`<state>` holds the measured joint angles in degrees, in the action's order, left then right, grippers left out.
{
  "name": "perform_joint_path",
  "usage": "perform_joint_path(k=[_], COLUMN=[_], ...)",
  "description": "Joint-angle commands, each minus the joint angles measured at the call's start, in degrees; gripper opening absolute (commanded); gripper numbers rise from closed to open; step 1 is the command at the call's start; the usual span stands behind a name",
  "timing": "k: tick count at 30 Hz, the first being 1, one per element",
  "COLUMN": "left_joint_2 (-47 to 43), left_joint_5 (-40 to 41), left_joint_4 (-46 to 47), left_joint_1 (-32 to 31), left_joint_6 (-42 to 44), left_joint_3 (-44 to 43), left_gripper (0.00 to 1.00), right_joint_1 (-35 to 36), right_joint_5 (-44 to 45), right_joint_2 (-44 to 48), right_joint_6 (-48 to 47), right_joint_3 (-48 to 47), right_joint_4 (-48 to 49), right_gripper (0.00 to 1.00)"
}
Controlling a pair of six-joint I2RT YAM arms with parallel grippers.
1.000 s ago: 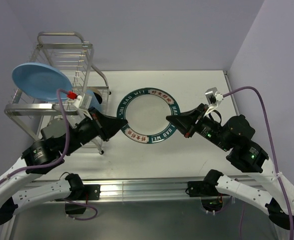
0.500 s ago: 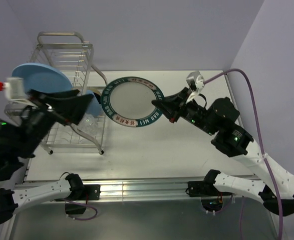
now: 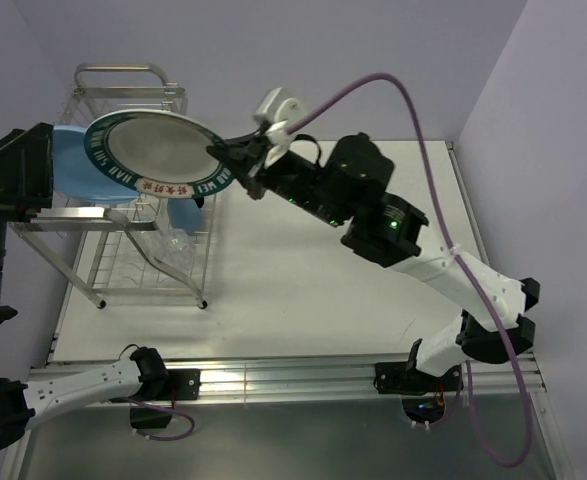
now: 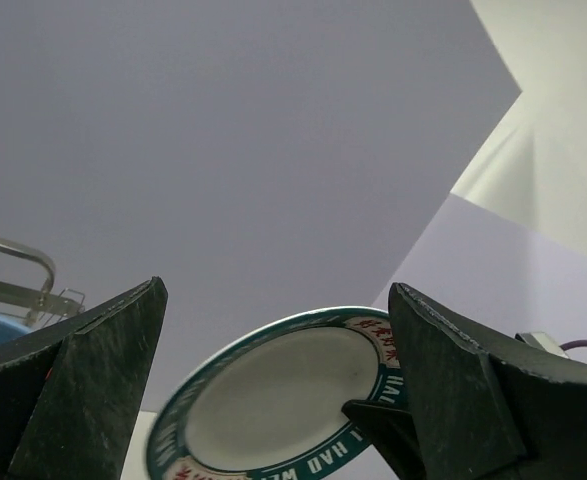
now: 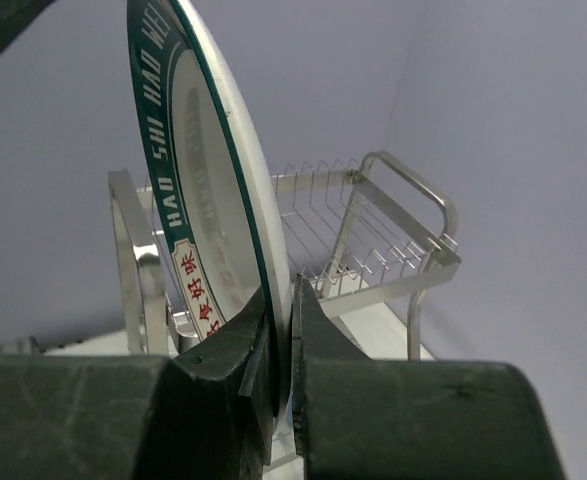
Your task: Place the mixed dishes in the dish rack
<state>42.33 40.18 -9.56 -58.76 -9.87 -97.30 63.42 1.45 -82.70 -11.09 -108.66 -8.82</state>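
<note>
A white table (image 3: 303, 290) is seen under both arms, with the tall two-tier dish rack of shiny silver wire (image 3: 123, 110) set at its far left corner. The rack's slotted upper tier and looped tube handle are also caught by the right wrist camera (image 5: 373, 250). The right arm (image 3: 413, 250) is stretched across the table towards the rack, while the left arm is raised close to the top camera at the left edge and is seen only as a dark, blurred mass.

The white plate with a dark-green lettered rim (image 3: 158, 150) is held in the air over the rack's upper tier, tilted steeply on edge. In the top view it overlaps the plain light-blue plate (image 3: 73, 175), which is propped in that tier. Whether the lettered plate touches the rack or the blue plate cannot be told. A light-blue cup (image 3: 188, 212) is partly seen just below the lettered plate, at the rack's right side.

The lettered plate's rim is pinched by the right gripper (image 5: 283, 330), its two dark fingers clamped on either face of the plate. The left gripper (image 4: 275, 288) is spread wide with nothing between its fingers (image 4: 103, 380); the lettered plate is seen beyond them, apart from both.
</note>
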Motion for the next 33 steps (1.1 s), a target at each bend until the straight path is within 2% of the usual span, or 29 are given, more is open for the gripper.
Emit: perform_joint_path(k=[1, 5, 9, 14, 18, 23, 33], left_joint_2=[-0.6, -2.3, -5.2, -4.8, -5.1, -5.8, -6.0], left_joint_5=[2.7, 3.5, 4.5, 4.1, 3.9, 3.3, 2.1], left_joint_4=[5.0, 3.7, 6.8, 3.8, 3.5, 3.3, 2.2], left_joint_1=[-0.2, -0.3, -0.2, -0.2, -0.2, -0.3, -0.3], left_joint_6=[4.4, 4.1, 4.4, 4.3, 4.3, 3.2, 2.1], left_joint_3=[1.8, 3.7, 6.6, 3.7, 3.8, 3.9, 1.7], left_gripper=[0.99, 0.99, 0.99, 0.99, 0.99, 0.99, 0.99], right_joint_1=[3.1, 4.6, 5.3, 6.1, 6.7, 6.6, 6.6], right_joint_5=[1.2, -0.4, -1.1, -0.8, -0.5, 0.6, 1.9], right_joint_2=[-3.3, -8.1, -12.3, -17.5, -18.8, -23.4, -25.7], right_joint_6=[-9.9, -13.4, -14.2, -14.9, -14.4, -14.7, -14.5], right_joint_3=[-3.6, -6.7, -12.0, -18.2, -19.7, -26.2, -24.7], right_joint_4=[5.9, 8.5, 9.4, 8.3, 10.0, 7.4, 10.4], right_gripper=[0.0, 0.0, 0.0, 0.0, 0.0, 0.0, 0.0])
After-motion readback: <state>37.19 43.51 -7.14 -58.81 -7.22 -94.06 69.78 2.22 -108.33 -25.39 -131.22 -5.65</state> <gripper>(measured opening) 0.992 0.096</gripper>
